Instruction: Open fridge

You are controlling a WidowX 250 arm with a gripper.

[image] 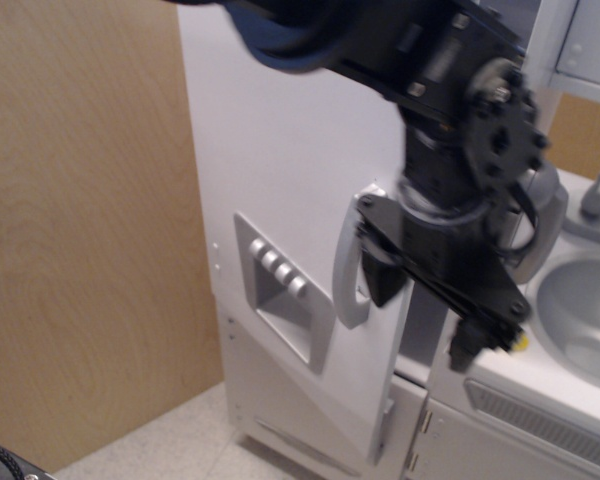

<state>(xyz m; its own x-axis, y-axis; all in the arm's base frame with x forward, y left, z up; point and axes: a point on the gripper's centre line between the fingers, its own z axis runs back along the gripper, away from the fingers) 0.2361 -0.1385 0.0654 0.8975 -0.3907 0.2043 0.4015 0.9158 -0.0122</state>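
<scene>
The fridge is a tall white cabinet. Its large door stands partly open, swung out toward the camera, with a dark gap along its right edge. The door carries the grey ice-dispenser panel and the vertical silver handle. My black gripper is open and holds nothing. It sits just right of the handle, at the door's free edge. One of the fingers is beside the handle and the other is lower right, over the counter. The arm hides the fridge's interior.
A grey sink and a silver faucet are on the white counter at the right. A yellow banana peeks out behind my finger. The small lower door has a short handle. A wooden wall stands at the left.
</scene>
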